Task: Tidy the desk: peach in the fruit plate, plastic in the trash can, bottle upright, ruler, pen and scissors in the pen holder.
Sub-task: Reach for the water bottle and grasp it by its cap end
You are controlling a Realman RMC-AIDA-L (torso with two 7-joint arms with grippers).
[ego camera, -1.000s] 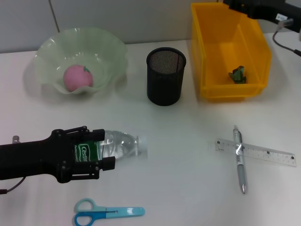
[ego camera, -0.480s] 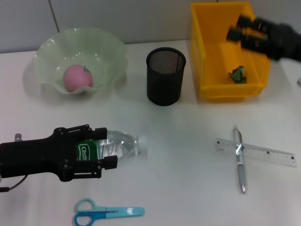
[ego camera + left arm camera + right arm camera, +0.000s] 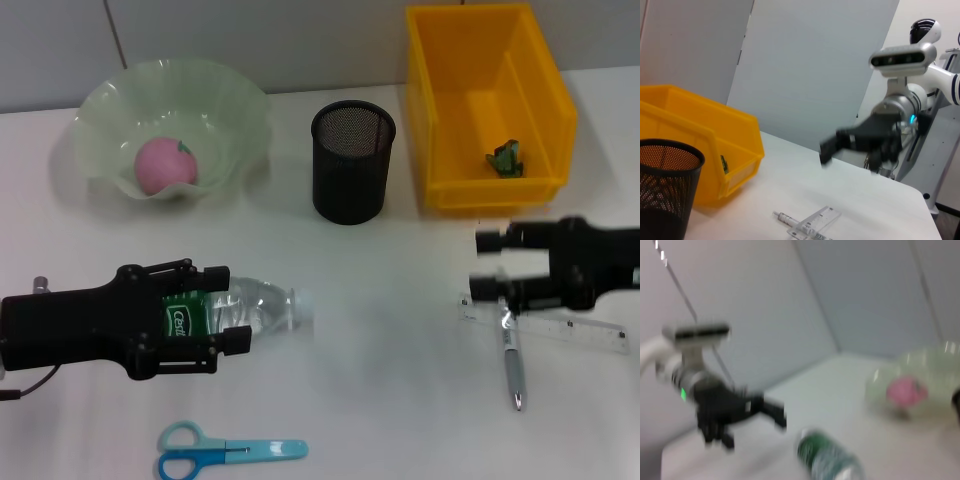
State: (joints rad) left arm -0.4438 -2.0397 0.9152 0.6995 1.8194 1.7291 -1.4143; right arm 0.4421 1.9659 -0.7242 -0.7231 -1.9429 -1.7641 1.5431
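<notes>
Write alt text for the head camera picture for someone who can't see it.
On a white desk, the left gripper clasps a lying water bottle while the right gripper, open, hovers over a crossed pen and ruler. Behind: peach in the fruit plate, mesh pen holder, yellow bin; scissors in front.
</notes>
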